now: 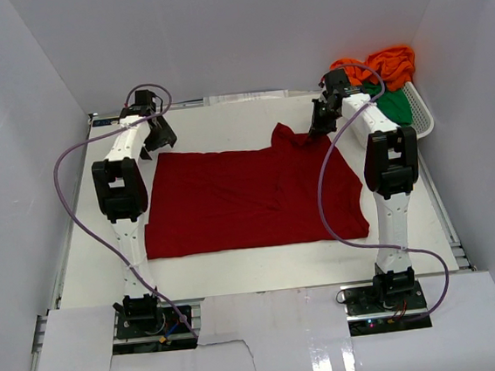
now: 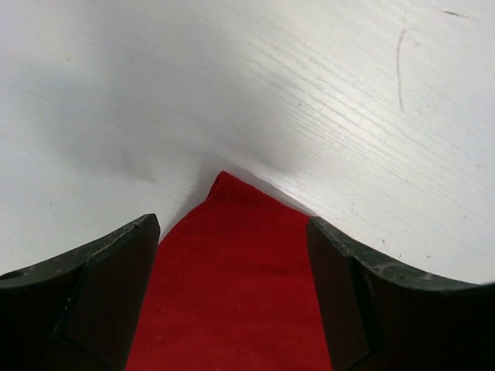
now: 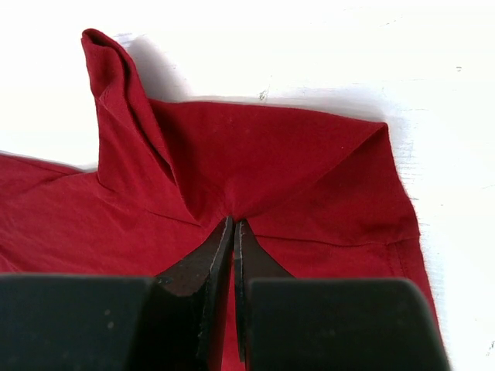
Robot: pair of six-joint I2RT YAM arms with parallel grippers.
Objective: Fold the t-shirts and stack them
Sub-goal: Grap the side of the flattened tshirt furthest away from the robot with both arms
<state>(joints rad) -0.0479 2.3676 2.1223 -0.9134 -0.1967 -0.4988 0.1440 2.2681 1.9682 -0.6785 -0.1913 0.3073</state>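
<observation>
A dark red t-shirt (image 1: 249, 198) lies spread flat across the middle of the table. My left gripper (image 1: 160, 139) hovers at its far left corner. In the left wrist view that gripper (image 2: 232, 224) is open, and the pointed corner of the red shirt (image 2: 232, 286) lies between the two wide-set fingers (image 2: 100, 294), touching neither. My right gripper (image 1: 321, 127) is at the shirt's far right. It (image 3: 233, 222) is shut on a pinch of the red fabric (image 3: 309, 162), which is drawn up into folds, with a flap standing up at the left (image 3: 116, 85).
A white lattice basket (image 1: 424, 120) stands at the far right corner and holds a bright orange shirt (image 1: 385, 65) and a green shirt (image 1: 395, 105). White walls close in the table on the left, right and back. Purple cables loop beside both arms.
</observation>
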